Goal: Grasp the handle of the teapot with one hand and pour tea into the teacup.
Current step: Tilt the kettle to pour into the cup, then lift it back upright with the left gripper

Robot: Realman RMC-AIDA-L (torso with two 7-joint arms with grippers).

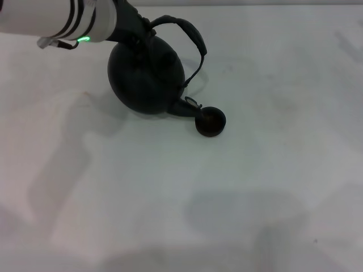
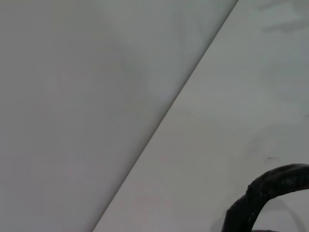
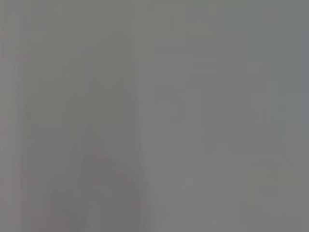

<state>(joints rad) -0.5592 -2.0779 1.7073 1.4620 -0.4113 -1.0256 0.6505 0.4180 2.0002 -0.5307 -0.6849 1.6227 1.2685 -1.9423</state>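
Head view shows the left gripper (image 1: 138,31) at the far left, clamped on the handle (image 1: 190,31) of the tilted black teapot (image 1: 146,76), whose spout (image 1: 185,106) dips toward the small teacup (image 1: 210,121) just right of it, tip at the cup's rim. To pour well, I judge the tilt should deepen slowly, holding the spout tip over the cup's mouth without nudging the light cup across the white table (image 1: 272,187). The right gripper is not in view, so its state cannot be told.

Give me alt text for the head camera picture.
A black teapot is tilted, its spout over a tiny dark teacup on a white table. The left arm reaches in from the upper left to the teapot's arched handle.
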